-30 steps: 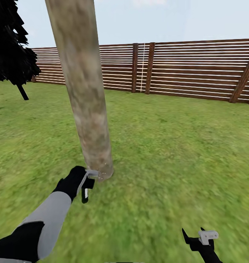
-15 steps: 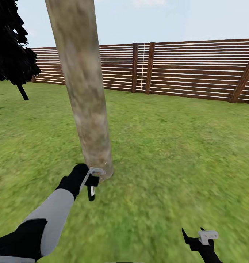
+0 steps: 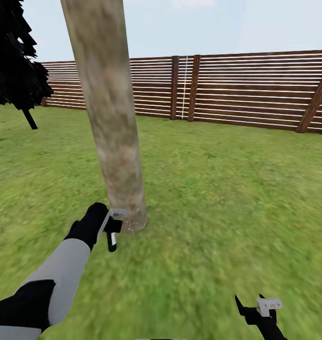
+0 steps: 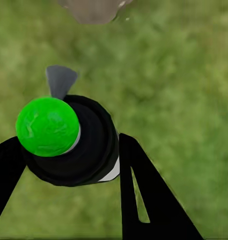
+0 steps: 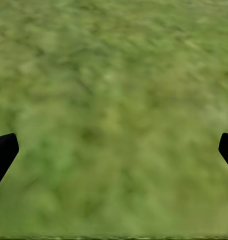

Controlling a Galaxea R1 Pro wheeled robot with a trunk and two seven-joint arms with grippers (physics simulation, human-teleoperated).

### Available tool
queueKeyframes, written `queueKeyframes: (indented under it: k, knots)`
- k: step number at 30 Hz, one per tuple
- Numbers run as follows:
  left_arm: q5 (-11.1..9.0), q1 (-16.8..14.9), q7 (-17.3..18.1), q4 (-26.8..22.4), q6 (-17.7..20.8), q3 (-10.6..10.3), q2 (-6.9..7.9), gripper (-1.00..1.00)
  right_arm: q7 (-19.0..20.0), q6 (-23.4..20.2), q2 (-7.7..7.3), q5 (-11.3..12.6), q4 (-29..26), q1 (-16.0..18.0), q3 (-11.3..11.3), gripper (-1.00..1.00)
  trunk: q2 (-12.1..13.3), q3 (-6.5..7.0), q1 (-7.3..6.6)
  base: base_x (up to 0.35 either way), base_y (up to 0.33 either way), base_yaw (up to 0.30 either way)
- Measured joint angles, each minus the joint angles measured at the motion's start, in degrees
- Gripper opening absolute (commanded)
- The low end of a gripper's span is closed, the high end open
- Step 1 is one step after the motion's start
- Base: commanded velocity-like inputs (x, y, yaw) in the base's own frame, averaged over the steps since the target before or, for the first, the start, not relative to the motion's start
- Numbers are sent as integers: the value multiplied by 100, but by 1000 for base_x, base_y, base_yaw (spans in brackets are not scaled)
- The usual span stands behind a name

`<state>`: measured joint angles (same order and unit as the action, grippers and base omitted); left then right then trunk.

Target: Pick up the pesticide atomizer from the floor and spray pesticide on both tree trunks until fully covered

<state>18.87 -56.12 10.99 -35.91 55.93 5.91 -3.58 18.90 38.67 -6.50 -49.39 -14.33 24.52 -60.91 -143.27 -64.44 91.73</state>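
A thick pale mottled tree trunk (image 3: 113,118) rises from the grass lawn (image 3: 217,198) just ahead of me, left of centre. My left gripper (image 3: 112,234) hangs right beside the trunk's base, shut on the pesticide atomizer (image 3: 113,241). In the left wrist view the atomizer (image 4: 68,137) is a black body with a bright green round cap, held between the dark fingers (image 4: 144,195), with the trunk base (image 4: 93,7) beyond it. My right gripper (image 3: 258,309) is low at the right, open over bare grass (image 5: 114,125).
A brown slatted wooden fence (image 3: 246,89) runs across the back of the lawn. A thin dark-trunked tree with black foliage (image 3: 14,61) stands at the far left. Grass stretches open to the right of the trunk.
My left gripper with the atomizer shifted right towards the trunk base, then came back left and slightly up. The right arm has not moved.
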Motion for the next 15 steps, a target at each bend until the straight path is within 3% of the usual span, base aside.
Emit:
queueKeyframes:
  k: [2,6,8,10,12,13,14,15]
  knots:
    - [19,4,0,-170,1,-2,72,-100,0,0,0,0,0,0,0,100,0,0,0,-297,127,0]
    - [19,-4,0,-346,-3,-4,371,-100,0,0,0,-1,0,0,0,100,0,0,0,-144,69,0]
    - [-10,-6,4,-357,-28,-9,391,-100,0,0,0,-6,0,0,2,100,0,0,0,-10,5,0]
    - [-53,-11,10,-361,-53,-80,307,-100,0,0,0,-7,0,0,0,100,0,0,0,-2,1,0]
    - [-94,-12,193,-363,-30,-485,216,-100,0,0,0,-8,0,0,2,100,0,0,0,0,0,0]
    - [-130,-17,689,-364,-12,-933,203,-100,0,0,0,-8,0,0,0,100,0,0,0,0,0,0]
    - [-120,-19,1135,-416,0,-1204,198,-100,0,0,0,-9,0,0,2,100,0,0,0,0,0,0]
    - [-17,-21,1327,-499,-7,-1305,208,-100,0,0,0,-9,0,0,1,100,0,0,0,0,0,0]
